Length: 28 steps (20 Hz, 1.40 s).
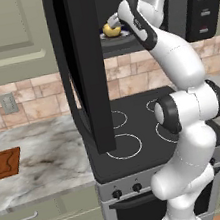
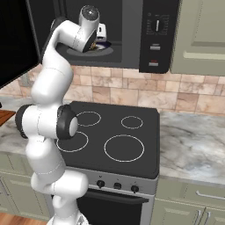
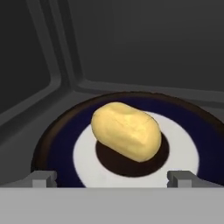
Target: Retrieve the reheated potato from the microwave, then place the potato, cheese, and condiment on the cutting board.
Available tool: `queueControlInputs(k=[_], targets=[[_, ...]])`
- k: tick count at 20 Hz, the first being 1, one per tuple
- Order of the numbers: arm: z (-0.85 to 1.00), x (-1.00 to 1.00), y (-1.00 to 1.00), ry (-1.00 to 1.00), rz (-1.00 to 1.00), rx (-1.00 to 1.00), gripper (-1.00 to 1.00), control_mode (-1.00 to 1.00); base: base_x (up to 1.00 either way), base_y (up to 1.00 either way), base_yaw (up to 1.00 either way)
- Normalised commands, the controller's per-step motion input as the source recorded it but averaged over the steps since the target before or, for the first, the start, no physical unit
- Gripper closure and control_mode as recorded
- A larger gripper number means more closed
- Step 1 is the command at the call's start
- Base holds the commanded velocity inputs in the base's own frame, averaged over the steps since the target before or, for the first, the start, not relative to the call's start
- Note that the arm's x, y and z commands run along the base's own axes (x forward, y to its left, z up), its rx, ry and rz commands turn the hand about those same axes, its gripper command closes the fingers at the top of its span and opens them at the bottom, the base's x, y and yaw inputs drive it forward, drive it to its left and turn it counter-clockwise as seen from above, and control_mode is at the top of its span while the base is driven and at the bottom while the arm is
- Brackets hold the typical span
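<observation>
Standing open, the microwave (image 1: pixel 115 9) is taken as the landmark; its wide black door (image 1: pixel 82 66) is swung out to the left, hanging over the left part of the stovetop (image 1: pixel 135 128). Far left of the microwave and lower, a corner of the cutting board (image 1: pixel 3 163) is seen lying flat on the marble counter (image 1: pixel 46 168), with an outlet (image 1: pixel 8 103) on the tiled wall above it. Inside the microwave cavity the potato (image 3: pixel 127 130) is seen lying on its side at the middle of a round plate (image 3: pixel 61 144) with a dark blue band and a white ring around a dark brown centre. The gripper (image 3: pixel 113 177) is reached into the cavity just in front of the potato, its jaws spread wide, one fingertip (image 3: pixel 41 178) to each side and both apart from the potato; nothing is grasped. From the left base view the potato is glimpsed just left of the hand. At the right side of the microwave the control panel (image 2: pixel 154 35) is seen, with a knob and a red button. Right of the microwave a pale cabinet door (image 2: pixel 202 35) is noted
</observation>
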Motion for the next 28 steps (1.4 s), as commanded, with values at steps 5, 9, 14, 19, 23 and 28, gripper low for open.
queueControlInputs(k=[5,9,14,19,23,28], targets=[[-0.08,0.29,0.0,0.08,0.07,0.01,-1.0,-1.0,0.0,0.0,0.0],[-0.02,0.31,0.0,0.03,0.07,0.0,-1.0,-1.0,0.0,0.0,0.0],[0.0,0.27,0.0,0.0,0.07,0.0,-1.0,-1.0,0.0,0.0,0.0],[0.0,0.23,0.0,0.0,0.06,0.0,-1.0,-1.0,0.0,0.0,0.0],[-0.03,0.08,0.01,0.0,0.05,0.0,-1.0,-1.0,0.0,0.0,0.0],[-0.01,0.03,0.01,0.0,0.06,0.0,-1.0,-1.0,0.0,0.0,0.0]])
